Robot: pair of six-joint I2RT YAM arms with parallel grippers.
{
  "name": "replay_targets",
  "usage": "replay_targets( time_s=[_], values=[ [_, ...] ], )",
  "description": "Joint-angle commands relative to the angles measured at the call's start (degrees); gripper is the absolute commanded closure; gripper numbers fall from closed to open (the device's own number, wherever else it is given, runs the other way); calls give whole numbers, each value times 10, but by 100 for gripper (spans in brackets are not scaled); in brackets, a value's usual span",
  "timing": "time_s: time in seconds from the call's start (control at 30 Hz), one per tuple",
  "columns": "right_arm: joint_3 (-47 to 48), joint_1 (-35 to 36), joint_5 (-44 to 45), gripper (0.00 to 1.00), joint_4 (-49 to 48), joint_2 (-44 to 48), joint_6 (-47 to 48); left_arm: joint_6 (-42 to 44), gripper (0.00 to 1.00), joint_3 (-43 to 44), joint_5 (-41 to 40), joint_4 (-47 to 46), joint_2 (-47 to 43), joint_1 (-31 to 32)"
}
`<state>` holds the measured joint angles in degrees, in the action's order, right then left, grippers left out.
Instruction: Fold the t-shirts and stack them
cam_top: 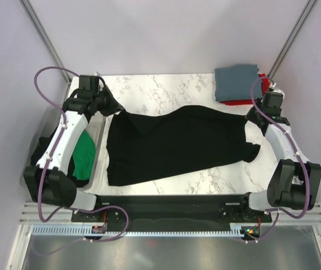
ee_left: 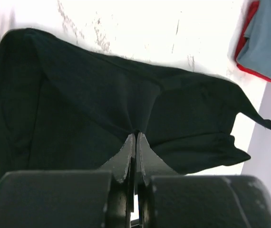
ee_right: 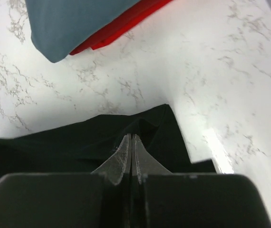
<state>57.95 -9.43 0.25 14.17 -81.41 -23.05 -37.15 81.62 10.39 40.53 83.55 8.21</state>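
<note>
**Black t-shirt**: It is spread across the middle of the marble table, its far edge held up off the table by both grippers, with its long side running left to right. Its far left corner is drawn toward the left gripper. Its right end narrows toward the right gripper. One sleeve sticks out at the near right and rests on the table top.

**Left gripper:** The jaws are together, clamped on a pinch of the black cloth. In the left wrist view the two fingers meet at their tips, and the fabric radiates from that spot in shallow folds.

**Right gripper:** The jaws are together, clamped on the edge of the same t-shirt. In the right wrist view the cloth puckers at the fingertips, with bare marble beyond it.

**Folded stack:** A grey-blue t-shirt lies folded at the far right corner of the table, on top of a red t-shirt. Only the edges of the red one show, along the near and right sides of the stack. The stack is apart from the black t-shirt and sits just beyond the right gripper.

**Bin:** A clear plastic bin stands at the left edge of the table, under the left arm. A green t-shirt is bunched inside it, partly hidden by the arm.

**Arms:** Both arms reach forward from their bases at the near edge, one at each end of the black t-shirt. The shirt spans the gap between the two grippers.
</note>
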Motion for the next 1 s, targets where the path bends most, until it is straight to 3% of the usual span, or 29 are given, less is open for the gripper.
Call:
replay_targets(
  time_s=[0.0,0.3,0.37,0.4,0.43,0.47,0.5,0.57,0.63,0.8,0.97],
  values=[
    [-34,-23,22,100,-20,50,-30,-35,98,-96,-13,-6,-83,4],
    [-112,-67,8,100,-4,100,-74,-111,97,-354,38,2,-286,48],
    [-117,-68,-1,100,-3,100,-73,-116,91,-379,56,12,-314,49],
    [-114,-69,-26,95,0,95,-71,-118,83,-394,60,16,-326,50],
    [-108,-69,-42,84,9,90,-65,-118,63,-400,66,23,-351,51],
    [-100,-69,-52,50,20,82,-55,-118,56,-404,73,35,-362,51],
    [-89,-68,-52,33,29,81,-53,-118,35,-406,74,44,-372,51],
    [-83,-67,-41,17,45,95,-52,-115,32,-406,67,58,-399,51],
    [-75,-60,-27,14,52,108,-53,-111,32,-402,53,58,-409,51],
    [-56,55,-53,15,29,111,-48,-119,33,-394,8,22,-361,62],
    [-24,135,-120,16,3,-26,-27,-136,34,-359,-47,-38,-236,120]
  ],
)
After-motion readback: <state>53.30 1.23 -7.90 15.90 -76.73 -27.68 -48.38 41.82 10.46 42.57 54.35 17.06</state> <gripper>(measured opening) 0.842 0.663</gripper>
